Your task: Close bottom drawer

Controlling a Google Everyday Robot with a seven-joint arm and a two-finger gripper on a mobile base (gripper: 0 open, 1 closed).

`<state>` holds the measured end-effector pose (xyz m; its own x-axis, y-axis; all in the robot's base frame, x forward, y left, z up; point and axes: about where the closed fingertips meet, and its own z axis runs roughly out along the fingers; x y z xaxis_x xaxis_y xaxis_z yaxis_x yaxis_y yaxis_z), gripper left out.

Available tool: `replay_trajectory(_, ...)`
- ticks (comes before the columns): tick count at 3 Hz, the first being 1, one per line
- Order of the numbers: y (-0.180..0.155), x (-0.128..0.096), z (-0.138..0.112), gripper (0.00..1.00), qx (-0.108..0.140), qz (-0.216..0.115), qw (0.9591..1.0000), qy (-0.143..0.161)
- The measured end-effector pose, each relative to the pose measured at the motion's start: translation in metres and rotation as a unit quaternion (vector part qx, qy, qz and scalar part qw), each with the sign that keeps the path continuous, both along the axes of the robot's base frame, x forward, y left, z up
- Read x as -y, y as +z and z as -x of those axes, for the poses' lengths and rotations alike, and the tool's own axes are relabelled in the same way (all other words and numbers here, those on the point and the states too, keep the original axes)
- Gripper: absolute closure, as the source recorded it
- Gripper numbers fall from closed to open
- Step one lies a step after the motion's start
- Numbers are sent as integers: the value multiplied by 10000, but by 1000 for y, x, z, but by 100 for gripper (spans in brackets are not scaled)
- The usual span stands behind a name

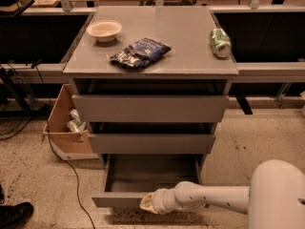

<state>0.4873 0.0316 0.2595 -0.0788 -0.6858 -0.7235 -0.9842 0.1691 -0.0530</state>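
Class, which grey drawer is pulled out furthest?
The bottom drawer: its tray floor shows, with the pincer at its front edge; the top drawer and middle drawer stick out far less.

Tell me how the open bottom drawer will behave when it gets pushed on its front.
The bottom drawer looks like rigid metal, so it should slide without flexing. Its shallow tray shows nothing inside, so it is probably light. The gripper sits near the front's middle, so a push likely goes in straight.
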Motion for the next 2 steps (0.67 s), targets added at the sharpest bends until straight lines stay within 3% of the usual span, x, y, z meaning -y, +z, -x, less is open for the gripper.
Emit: replay_trajectory(2,-36,-5,4,100,-132,-185,9997,-90)
